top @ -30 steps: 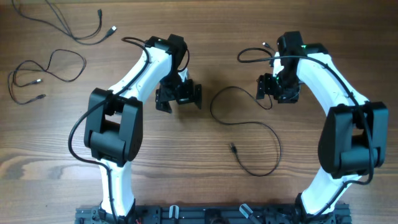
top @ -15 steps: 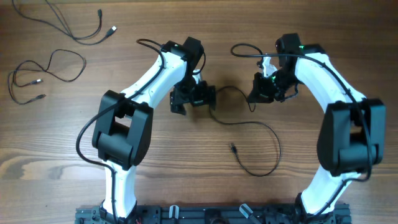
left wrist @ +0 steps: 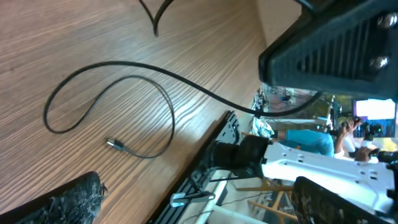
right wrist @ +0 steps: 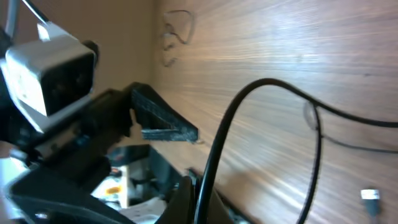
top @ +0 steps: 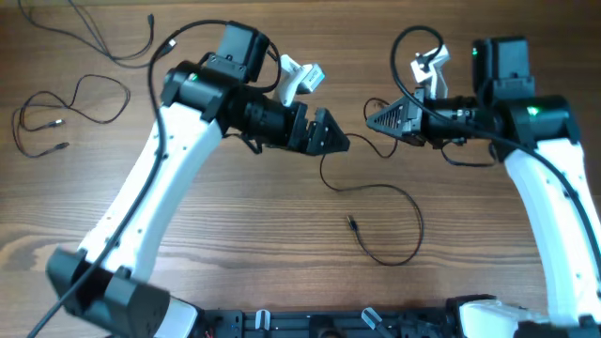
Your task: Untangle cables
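One thin black cable (top: 406,199) loops across the middle of the table, its plug end (top: 350,222) lying free. My right gripper (top: 374,120) points left and is shut on the cable's other end, which rises off the wood between its fingers (right wrist: 202,202). Facing it from the left, my left gripper (top: 336,141) stands open, holding nothing, just left of the raised strand. In the left wrist view the loop (left wrist: 93,93) and plug (left wrist: 114,144) lie below the wide-apart fingers (left wrist: 74,199). Two more cables (top: 75,99) (top: 113,42) lie apart at the far left.
Both arms lean over the table's middle, their thick black wiring arching above them. The mounting rail (top: 310,324) runs along the front edge. Bare wood (top: 272,235) lies between the loop and my left arm.
My right gripper has shut on the cable's end and lifted it, turning to point left. My left arm has swung right and tilted up, staying open.
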